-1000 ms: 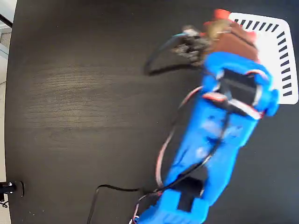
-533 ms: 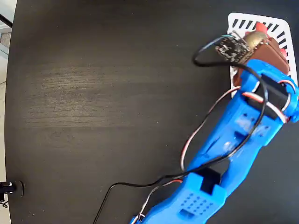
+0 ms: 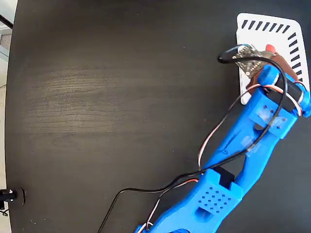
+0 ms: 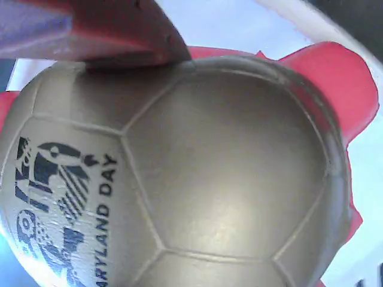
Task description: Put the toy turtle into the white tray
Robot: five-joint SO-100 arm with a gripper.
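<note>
The toy turtle [image 4: 179,179] fills the wrist view: a beige-gold domed shell with a dark printed mark at the left and coral-red limbs [image 4: 338,84] poking out at the right. A brown-red finger [image 4: 114,36] presses on the top of the shell. In the fixed view my gripper [image 3: 270,52] is over the lower half of the white tray [image 3: 272,25], shut on the turtle. Only a small red bit of the turtle [image 3: 270,48] shows there; the rest is hidden under the gripper.
The blue arm [image 3: 243,150] runs from the bottom edge up to the tray, with loose wires [image 3: 214,136] beside it. The tray lies at the top right corner of a dark table [image 3: 97,97]. A small circuit board [image 3: 248,62] rides at the wrist.
The arm has swung right and carried the turtle from beside the tray's left edge to over the tray. Over the last half second the gripper has shifted a little further down the tray.
</note>
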